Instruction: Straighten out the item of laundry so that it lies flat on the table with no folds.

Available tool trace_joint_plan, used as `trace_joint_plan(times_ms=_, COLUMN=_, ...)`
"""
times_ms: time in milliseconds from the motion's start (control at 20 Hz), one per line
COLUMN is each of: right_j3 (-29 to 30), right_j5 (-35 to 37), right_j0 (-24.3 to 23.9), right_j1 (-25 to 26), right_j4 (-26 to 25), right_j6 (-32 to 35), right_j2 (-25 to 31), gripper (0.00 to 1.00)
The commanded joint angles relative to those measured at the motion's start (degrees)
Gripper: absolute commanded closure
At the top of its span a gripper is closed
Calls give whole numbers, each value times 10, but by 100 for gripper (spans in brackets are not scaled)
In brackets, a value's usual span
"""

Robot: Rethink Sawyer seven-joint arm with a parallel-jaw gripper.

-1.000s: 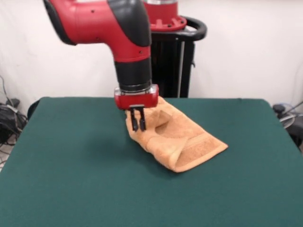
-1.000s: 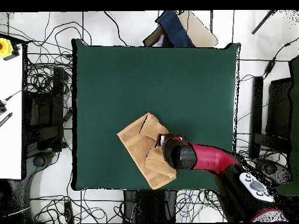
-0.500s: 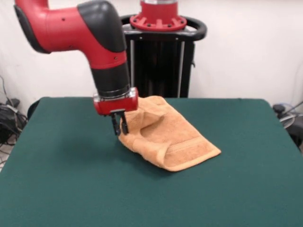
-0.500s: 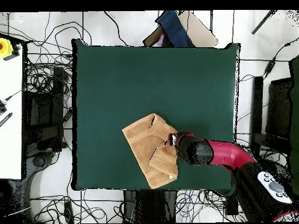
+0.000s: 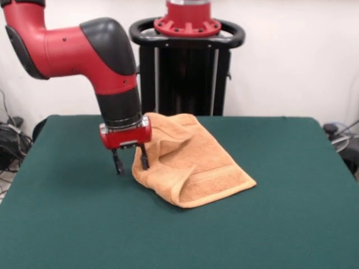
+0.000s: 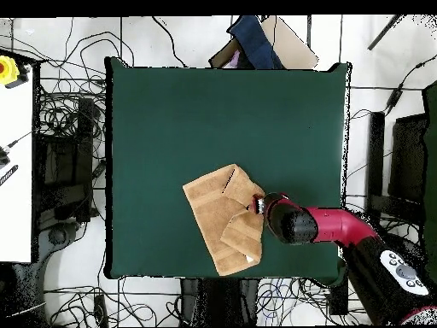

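Observation:
The orange-tan item of laundry [image 5: 193, 165] lies crumpled and folded over on the green table [image 5: 67, 224], towards its far middle, with a woven band showing along its near right edge. My gripper [image 5: 130, 161] hangs open at the towel's left edge. One finger is against the cloth and the other is over bare felt, with nothing held. In the overhead view the towel [image 6: 220, 218] sits near the table's [image 6: 213, 111] bottom edge. The arm covers most of the gripper [image 6: 257, 203] at the towel's right side.
Cables cover the floor around the table. A white bench [image 6: 15, 162] with a yellow object stands at the left of the overhead view. A dark blue item on cardboard [image 6: 256, 44] lies beyond the top edge.
The gripper moved left in the front view, dragging the towel a little with it. It has now opened and let go of the cloth.

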Motion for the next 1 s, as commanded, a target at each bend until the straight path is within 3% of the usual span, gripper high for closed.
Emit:
trace_joint_plan(times_ms=50, right_j3=-5, right_j5=22, right_j0=27, right_j1=-30, right_j4=10, right_j6=-9, right_j2=56, gripper=0)
trace_joint_plan(times_ms=300, right_j3=75, right_j5=72, right_j0=70, right_j1=-151, right_j4=106, right_j6=65, right_j2=67, gripper=0)
trace_joint_plan(times_ms=450, right_j3=89, right_j5=92, right_j0=99, right_j1=-179, right_j4=138, right_j6=74, right_j2=53, gripper=0)
trace_joint_plan(times_ms=650, right_j3=90, right_j5=83, right_j0=136, right_j1=-158, right_j4=137, right_j6=73, right_j2=18, gripper=0)
trace_joint_plan(times_ms=1000, right_j3=98, right_j5=-46, right_j0=190, right_j1=-63, right_j4=83, right_j6=112, right_j2=-66, gripper=0)
